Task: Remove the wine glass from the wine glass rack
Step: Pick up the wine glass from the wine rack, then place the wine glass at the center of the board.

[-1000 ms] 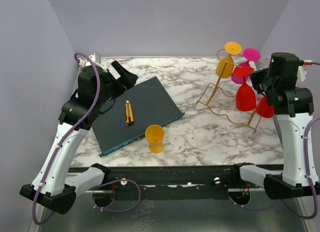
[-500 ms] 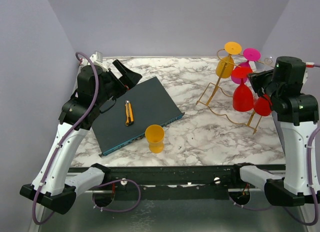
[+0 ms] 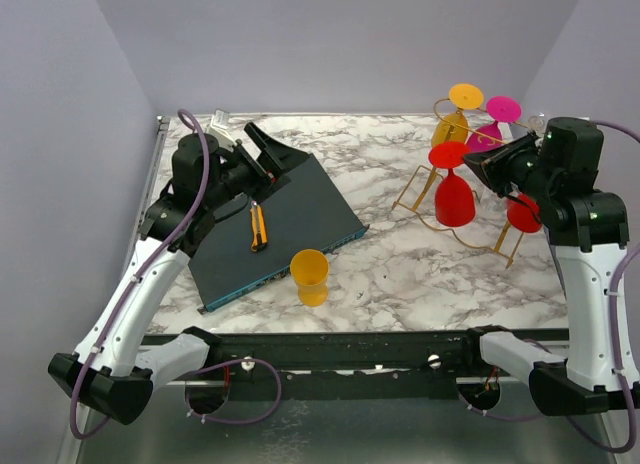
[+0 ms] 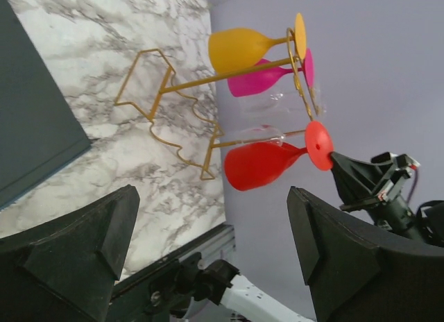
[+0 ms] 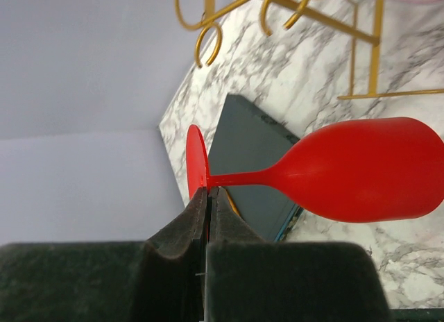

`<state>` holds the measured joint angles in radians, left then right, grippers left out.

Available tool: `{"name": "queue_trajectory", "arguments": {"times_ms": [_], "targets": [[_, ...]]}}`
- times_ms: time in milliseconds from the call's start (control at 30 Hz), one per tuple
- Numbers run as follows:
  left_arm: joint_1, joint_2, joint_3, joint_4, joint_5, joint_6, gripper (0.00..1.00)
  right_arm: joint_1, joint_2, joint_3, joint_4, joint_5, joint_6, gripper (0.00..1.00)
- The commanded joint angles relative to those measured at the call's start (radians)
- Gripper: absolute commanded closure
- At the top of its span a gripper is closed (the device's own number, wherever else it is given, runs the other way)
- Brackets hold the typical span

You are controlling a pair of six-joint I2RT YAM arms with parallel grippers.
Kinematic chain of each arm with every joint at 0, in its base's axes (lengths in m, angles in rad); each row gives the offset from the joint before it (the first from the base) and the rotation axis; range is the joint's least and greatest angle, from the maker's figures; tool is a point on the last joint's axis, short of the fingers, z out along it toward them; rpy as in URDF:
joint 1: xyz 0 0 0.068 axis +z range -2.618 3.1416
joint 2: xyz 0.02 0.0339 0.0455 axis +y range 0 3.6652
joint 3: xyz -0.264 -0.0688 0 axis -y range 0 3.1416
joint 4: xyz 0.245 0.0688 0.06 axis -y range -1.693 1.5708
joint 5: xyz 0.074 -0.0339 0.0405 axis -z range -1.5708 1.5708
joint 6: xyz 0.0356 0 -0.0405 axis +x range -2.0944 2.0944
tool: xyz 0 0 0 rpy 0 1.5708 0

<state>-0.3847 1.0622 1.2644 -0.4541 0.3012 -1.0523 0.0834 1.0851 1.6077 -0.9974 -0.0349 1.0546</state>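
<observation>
From above, my right gripper point(image 3: 472, 160) pinches the foot of the red glass point(image 3: 453, 199), which hangs bowl-down just ahead of the jaws, while my left gripper point(image 3: 268, 156) stands spread and empty. Through the left wrist's wide-apart jaws I see that glass out past the rail ends of the rack point(image 4: 208, 79), seemingly free. On the right wrist the jaws nip only the foot's thin edge, so I judge a quick swing could twist it loose or clip the rack.
</observation>
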Motion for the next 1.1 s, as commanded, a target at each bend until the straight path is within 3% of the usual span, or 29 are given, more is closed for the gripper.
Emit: {"name": "queue_trajectory", "arguments": {"times_ms": [0, 133, 367, 800, 1067], "targets": [[-0.051, 0.030, -0.041, 0.170, 0.097, -0.120, 0.05, -0.005, 0.017, -0.048, 0.144, -0.255, -0.033, 1.00], [-0.114, 0.072, -0.069, 0.278, 0.101, -0.200, 0.06, 0.023, 0.034, -0.084, 0.253, -0.355, -0.009, 0.99], [-0.160, 0.137, -0.094, 0.444, 0.098, -0.320, 0.11, 0.282, 0.111, -0.045, 0.320, -0.211, 0.019, 0.99], [-0.160, 0.156, -0.146, 0.562, 0.105, -0.412, 0.33, 0.392, 0.155, -0.094, 0.438, -0.227, 0.043, 1.00], [-0.160, 0.153, -0.154, 0.583, 0.122, -0.433, 0.53, 0.423, 0.178, -0.083, 0.441, -0.222, 0.023, 1.00]]}}
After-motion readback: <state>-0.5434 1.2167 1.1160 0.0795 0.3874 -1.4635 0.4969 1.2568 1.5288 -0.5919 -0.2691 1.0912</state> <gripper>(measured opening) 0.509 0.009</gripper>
